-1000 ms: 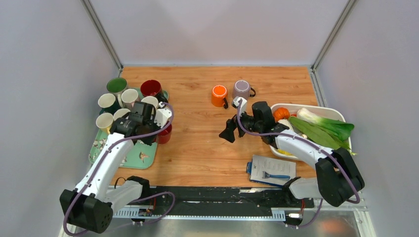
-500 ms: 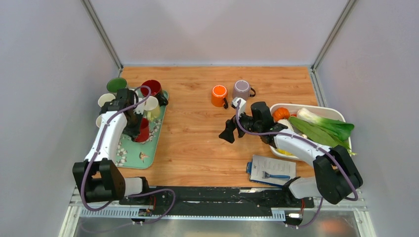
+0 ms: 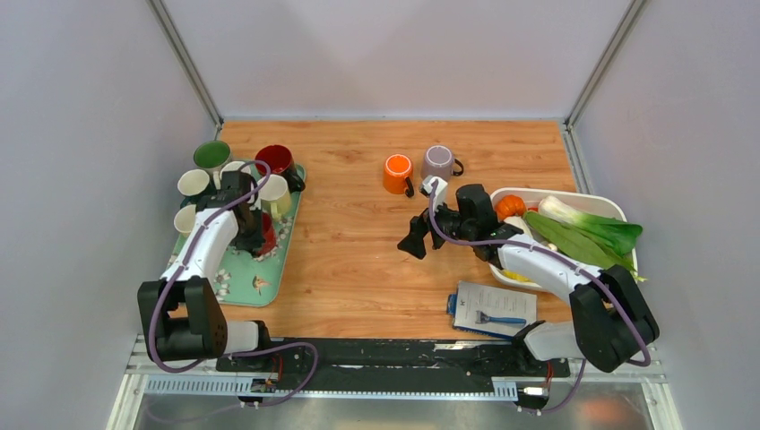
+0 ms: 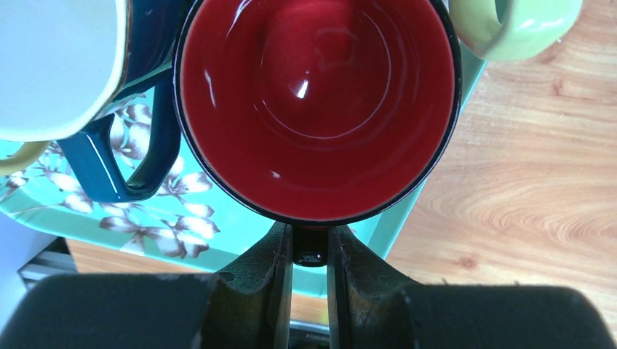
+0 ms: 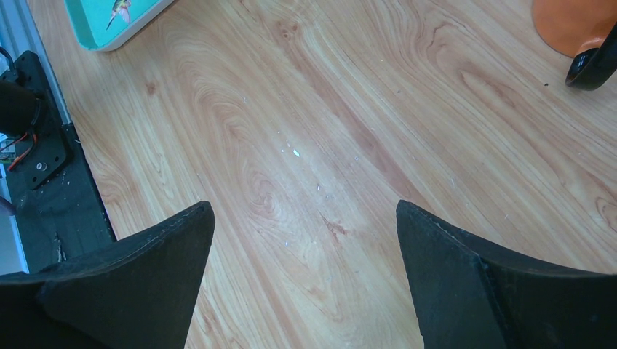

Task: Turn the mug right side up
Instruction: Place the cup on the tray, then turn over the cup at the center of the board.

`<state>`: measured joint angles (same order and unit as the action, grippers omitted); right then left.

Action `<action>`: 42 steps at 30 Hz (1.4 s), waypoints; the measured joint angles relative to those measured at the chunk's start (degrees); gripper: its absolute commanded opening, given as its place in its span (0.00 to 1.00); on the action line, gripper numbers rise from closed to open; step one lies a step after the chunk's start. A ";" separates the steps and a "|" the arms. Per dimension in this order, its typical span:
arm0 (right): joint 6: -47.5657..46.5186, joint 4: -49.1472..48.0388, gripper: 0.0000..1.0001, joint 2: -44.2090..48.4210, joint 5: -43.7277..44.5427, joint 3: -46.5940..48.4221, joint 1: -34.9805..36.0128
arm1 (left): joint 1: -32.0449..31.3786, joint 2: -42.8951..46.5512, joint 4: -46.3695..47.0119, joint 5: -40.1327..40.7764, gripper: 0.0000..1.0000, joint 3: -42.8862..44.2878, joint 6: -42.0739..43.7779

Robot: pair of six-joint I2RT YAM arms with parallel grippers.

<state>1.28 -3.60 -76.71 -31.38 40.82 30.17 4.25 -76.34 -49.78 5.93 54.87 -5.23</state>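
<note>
Crowding the red mug (image 4: pixel 316 109) at the edge of the tray (image 4: pixel 156 218) are a navy mug (image 4: pixel 142 145) and a green mug (image 4: pixel 520 25); bare table (image 3: pixel 358 269) lies rightward. Left gripper (image 4: pixel 309 251) clamps its handle; right gripper (image 5: pixel 303 218) gapes wide.

Left pincer (image 4: pixel 309 240) clamps red mug (image 4: pixel 320 109) handle, mouth facing camera, over teal tray (image 4: pixel 233 243).

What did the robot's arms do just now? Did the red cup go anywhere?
The left gripper, holding the red mug by its handle, swung left and carried it from the right edge of the tray to over the tray's middle. The right gripper stayed open above the table. The orange mug and purple mug did not move.
</note>
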 measured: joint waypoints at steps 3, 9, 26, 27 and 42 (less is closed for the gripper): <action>-0.04 -0.02 0.98 0.00 0.02 0.00 0.00 | 0.02 1.38 2.60 0.22 0.15 -2.36 -1.70; -0.15 0.00 0.98 0.02 0.04 0.00 -0.07 | 0.00 1.70 4.81 -0.07 0.39 -2.86 -3.23; -12.09 4.09 0.99 -9.79 3.34 17.16 -5.60 | 0.02 7.17 -4.17 -7.85 0.58 11.43 0.70; -13.38 4.00 0.99 -11.52 4.35 19.21 -5.97 | 0.00 8.02 -4.02 -9.09 0.58 12.28 1.25; -19.45 2.82 0.81 -31.17 12.98 31.28 -6.51 | 0.00 22.21 -2.67 -27.65 0.52 7.28 4.11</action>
<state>-18.17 -0.78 -107.87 -18.39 72.10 23.66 4.25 -54.13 -52.45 -21.71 62.15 -1.13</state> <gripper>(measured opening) 0.852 0.530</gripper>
